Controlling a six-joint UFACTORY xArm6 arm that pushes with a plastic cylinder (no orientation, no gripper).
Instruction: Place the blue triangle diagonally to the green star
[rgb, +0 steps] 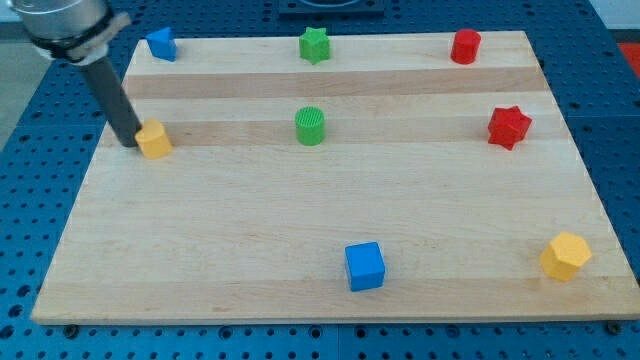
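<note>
The blue triangle (160, 44) lies at the board's top left corner. The green star (314, 45) lies at the top middle, well to the right of the triangle in the same row. My tip (132, 143) rests on the board at the left side, touching or nearly touching the left face of a yellow block (154, 140). The tip is well below the blue triangle and far left of the green star.
A green cylinder (311, 126) stands mid-board below the star. A red cylinder (465, 46) is at top right, a red star (509, 127) at right. A blue cube (365, 266) is at bottom middle, a yellow hexagon (565, 256) at bottom right. The wooden board (240, 240) sits on a blue perforated table.
</note>
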